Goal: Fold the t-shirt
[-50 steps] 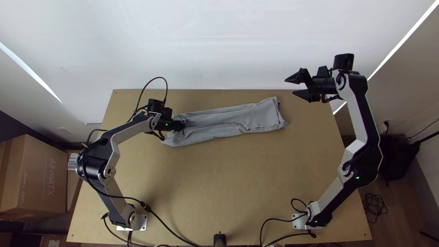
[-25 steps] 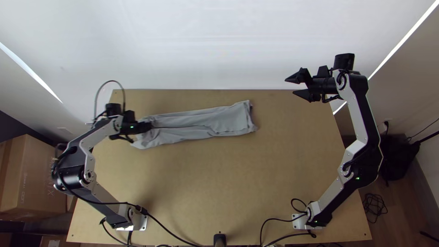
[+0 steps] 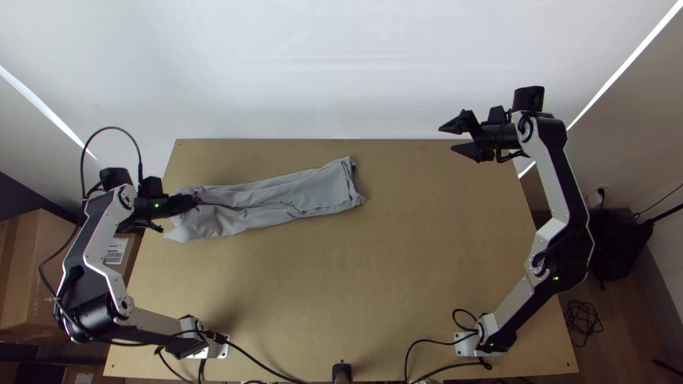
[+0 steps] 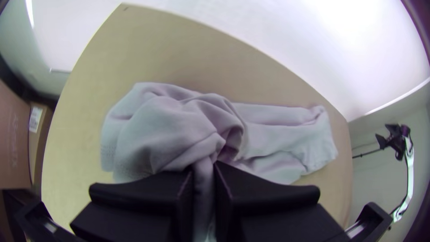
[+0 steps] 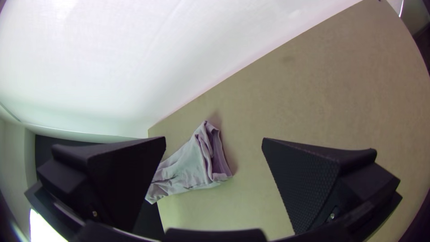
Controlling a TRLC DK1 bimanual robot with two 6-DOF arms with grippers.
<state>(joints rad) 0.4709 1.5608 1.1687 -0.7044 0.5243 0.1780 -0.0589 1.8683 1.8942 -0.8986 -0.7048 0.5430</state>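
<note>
wooden table (image 3: pixel 320 284) lies beneath | grey t-shirt (image 3: pixel 313 190) stretches in a rumpled strip, far left area | left gripper (image 3: pixel 196 201) grasps its bunched left end (cloth puckers there) | right gripper (image 3: pixel 446 139) hangs released, well apart from cloth

Light brown flat wooden desk (image 3: pixel 320 299): before me, carrying my two arms' bases near its near-left and near-right corners.
Grey soft cloth t-shirt in a long strip (image 3: pixel 313 192): on the desk's far left part, running left to right, its right end slightly farther back.
My left wide flat black fingers (image 3: pixel 183 204): at the t-shirt's left end, with cloth between them.
My right wide flat black fingers (image 3: pixel 466 123): right of the t-shirt, well apart, towards the far right corner.
White flat backdrop (image 3: pixel 320 71): behind the desk.
Brown rectangular cardboard box (image 3: pixel 18 270): beyond the desk's left edge.
</note>
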